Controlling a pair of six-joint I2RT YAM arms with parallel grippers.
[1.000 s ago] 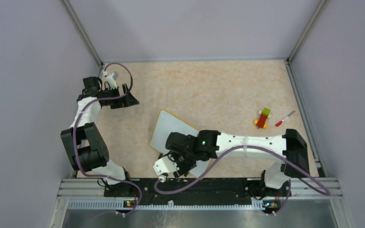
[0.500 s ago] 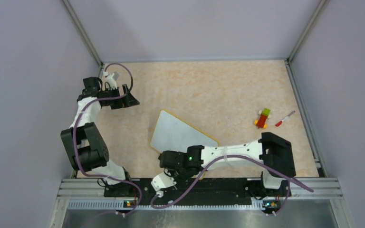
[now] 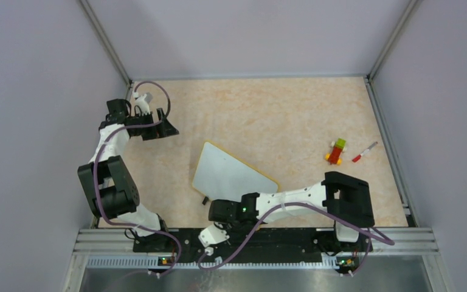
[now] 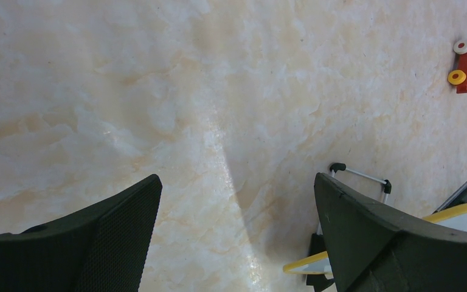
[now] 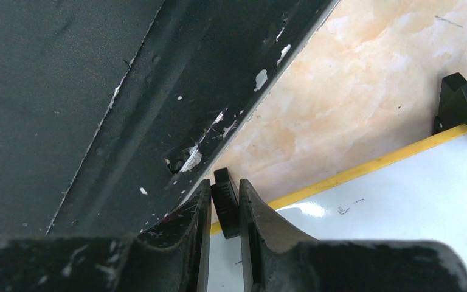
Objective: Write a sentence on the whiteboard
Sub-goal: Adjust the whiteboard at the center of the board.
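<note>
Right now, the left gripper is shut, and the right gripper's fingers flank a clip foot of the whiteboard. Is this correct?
Only the left gripper is wrong: the left wrist view shows it wide open. The right gripper flanks a clip foot of the whiteboard.

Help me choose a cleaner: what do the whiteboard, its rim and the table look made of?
Whiteboard: glossy white coated board, judging by the bright glare spot. Rim: smooth yellow, probably plastic. Table: marble-patterned beige, likely laminate, soft sheen.

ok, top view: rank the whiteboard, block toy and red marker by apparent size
1. whiteboard, by far the largest
2. block toy
3. red marker, about as long as the toy but much thinner
</note>
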